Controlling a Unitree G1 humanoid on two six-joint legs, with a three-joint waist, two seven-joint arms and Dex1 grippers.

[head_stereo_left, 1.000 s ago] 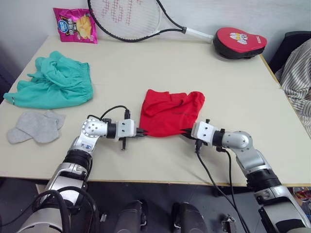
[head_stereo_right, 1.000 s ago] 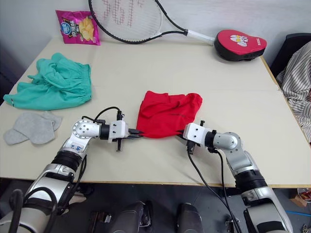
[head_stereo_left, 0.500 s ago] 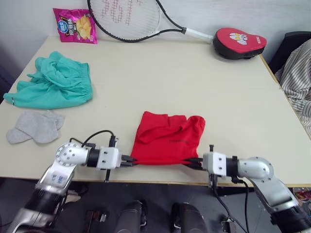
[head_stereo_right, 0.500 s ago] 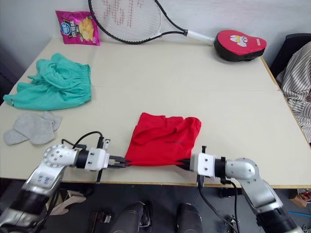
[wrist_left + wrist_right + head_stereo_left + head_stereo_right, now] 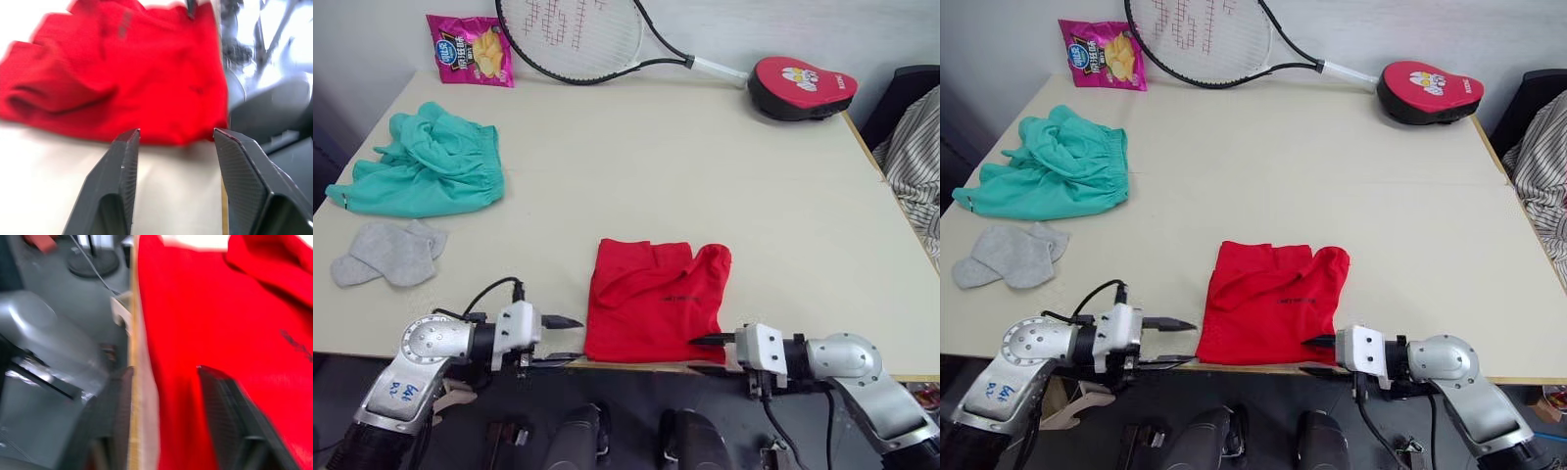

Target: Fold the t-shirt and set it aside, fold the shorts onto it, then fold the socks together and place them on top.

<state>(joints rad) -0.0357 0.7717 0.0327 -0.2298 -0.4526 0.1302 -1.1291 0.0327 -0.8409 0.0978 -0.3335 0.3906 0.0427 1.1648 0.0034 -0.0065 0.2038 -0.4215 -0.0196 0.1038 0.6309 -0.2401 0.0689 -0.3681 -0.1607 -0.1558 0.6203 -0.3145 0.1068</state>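
The red t-shirt (image 5: 656, 308) lies folded into a rough square at the table's front edge, its near hem reaching the rim. My left gripper (image 5: 564, 339) is open just left of the hem, not touching the cloth (image 5: 122, 73). At the shirt's near right corner, my right gripper (image 5: 703, 352) is also open, one finger over the red fabric (image 5: 220, 308) and the other past the table edge. The teal shorts (image 5: 421, 166) lie bunched at the far left. Two grey socks (image 5: 386, 253) lie overlapping in front of them.
A pink snack bag (image 5: 470, 49), a tennis racket (image 5: 573, 34) and a red pad (image 5: 800, 85) line the table's back edge. Striped cloth (image 5: 915, 157) hangs off the right side. The beige table (image 5: 705, 166) is bare in its middle.
Both grippers pulled the t-shirt toward the front edge while shut on its hem, then let go. They now stand open beside it.
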